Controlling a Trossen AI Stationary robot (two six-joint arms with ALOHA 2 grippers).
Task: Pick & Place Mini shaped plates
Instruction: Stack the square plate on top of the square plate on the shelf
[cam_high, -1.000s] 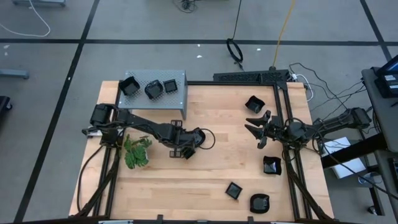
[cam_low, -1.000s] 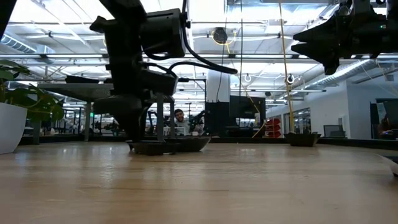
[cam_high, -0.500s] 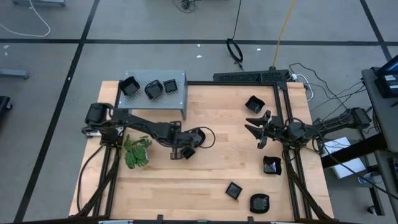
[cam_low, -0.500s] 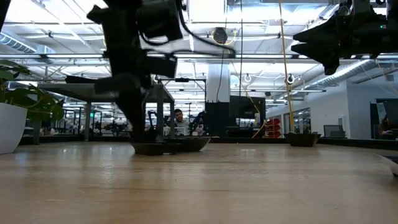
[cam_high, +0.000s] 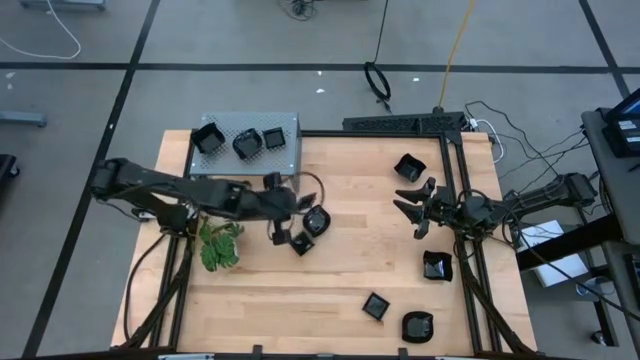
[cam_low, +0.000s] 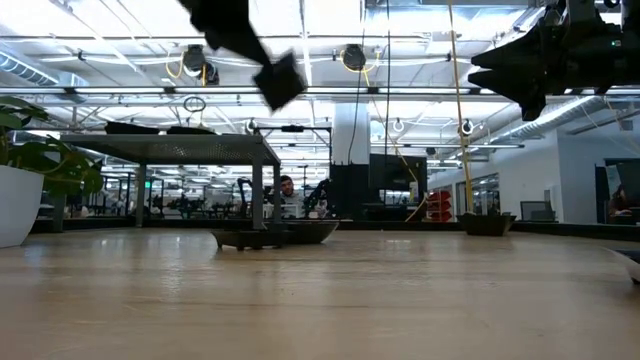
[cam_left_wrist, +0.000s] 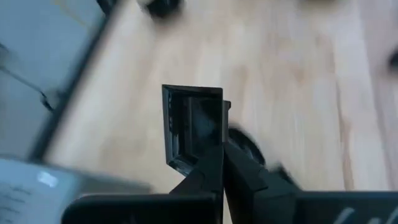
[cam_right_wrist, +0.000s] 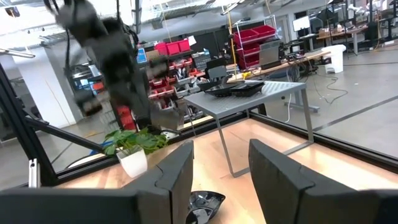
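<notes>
Left jaws (cam_left_wrist: 214, 152): closed on a square plate (cam_left_wrist: 193, 127), raised off the table (cam_high: 350, 280).
Your target: shelf (cam_high: 245, 150), far-left of them.
Right jaws (cam_high: 415, 205): open, empty, waiting.

wooden table (cam_high: 340, 290), scattered black plates (cam_high: 437, 266), potted plant (cam_high: 220, 245), grey shelf (cam_high: 230, 150)

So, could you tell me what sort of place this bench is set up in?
Probably a large open robotics lab or workshop: a wooden table on a concrete floor, red storage bins and workbenches behind, exposed ceiling ducts and strip lights overhead.
</notes>
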